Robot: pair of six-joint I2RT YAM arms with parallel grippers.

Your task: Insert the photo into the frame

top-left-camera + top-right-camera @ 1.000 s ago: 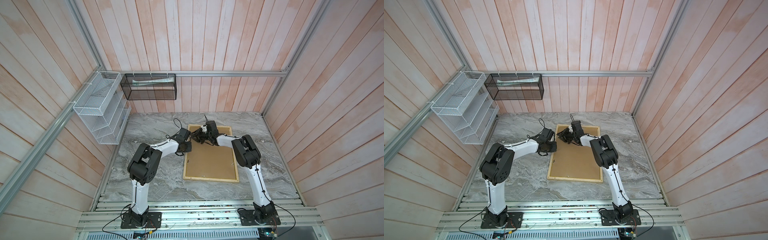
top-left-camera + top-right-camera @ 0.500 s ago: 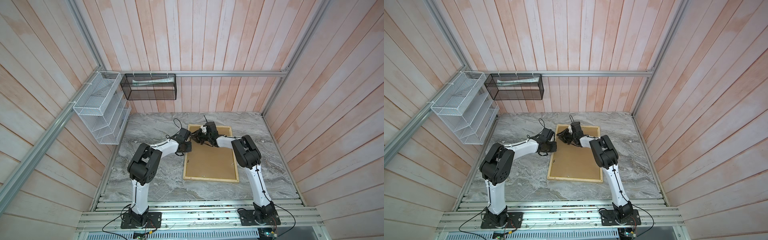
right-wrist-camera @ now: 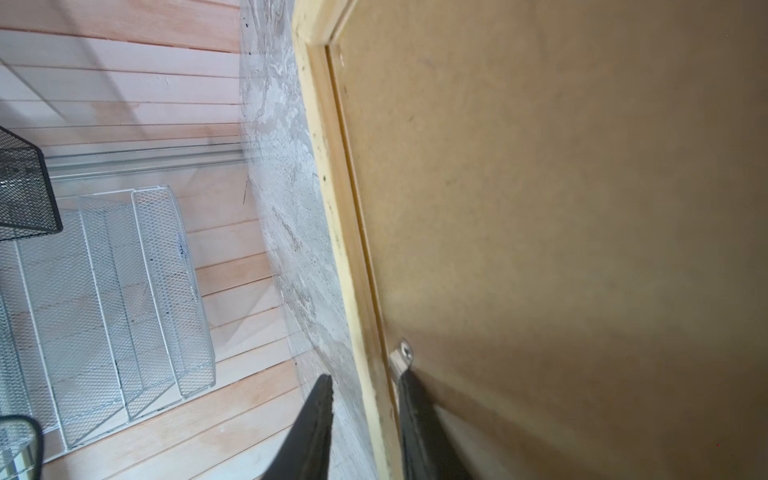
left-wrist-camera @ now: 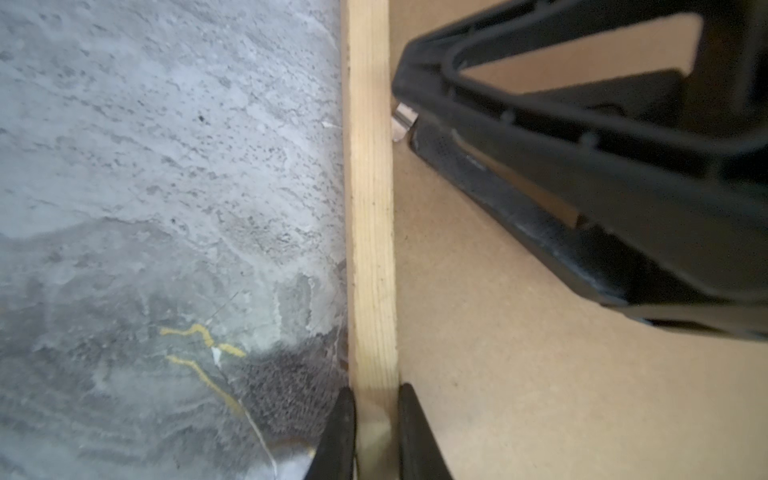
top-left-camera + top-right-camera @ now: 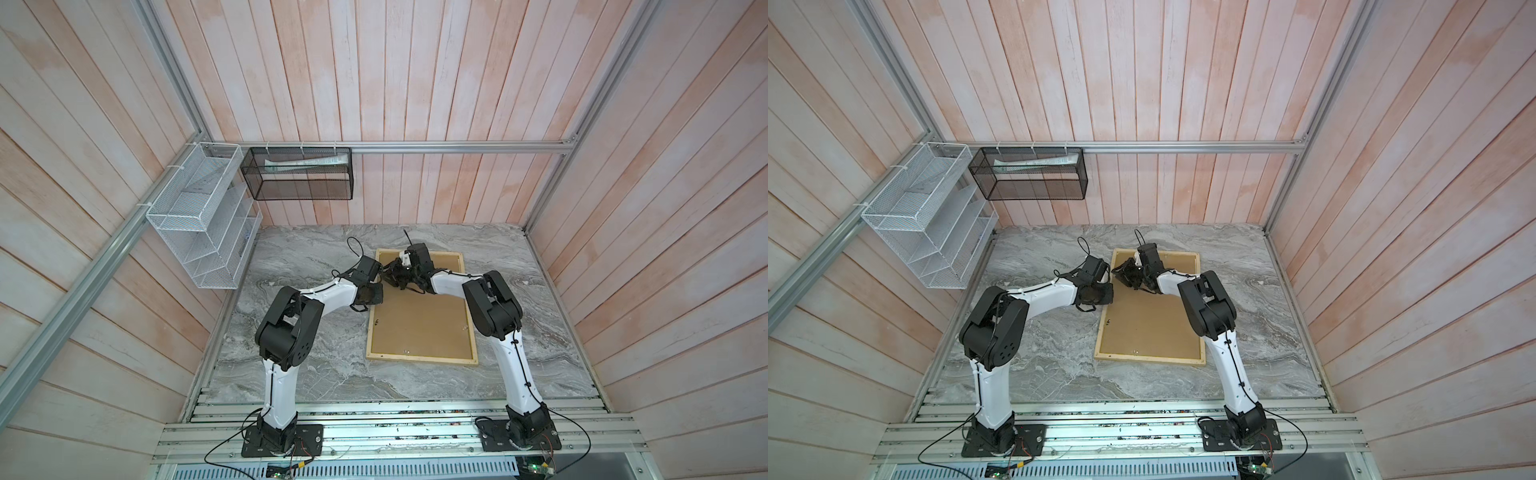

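Note:
The frame (image 5: 422,359) of pale wood lies back-up on the marble table, filled by a brown backing board (image 5: 419,324). The photo is hidden. My left gripper (image 4: 376,395) is shut on the frame's left rail (image 4: 370,208), one finger on each side of it; in a top view it sits at that rail's middle (image 5: 374,296). My right gripper (image 3: 365,374) straddles the same rail (image 3: 332,187) nearer the far corner, jaws open. One fingertip hovers over the table; the other rests against a small metal tab (image 3: 402,355) on the backing board (image 3: 540,208).
A white wire rack (image 5: 203,220) and a black mesh basket (image 5: 299,174) holding papers hang on the walls at the back left. Grey marble table (image 5: 311,353) surrounds the frame. More small tabs dot the board's edges.

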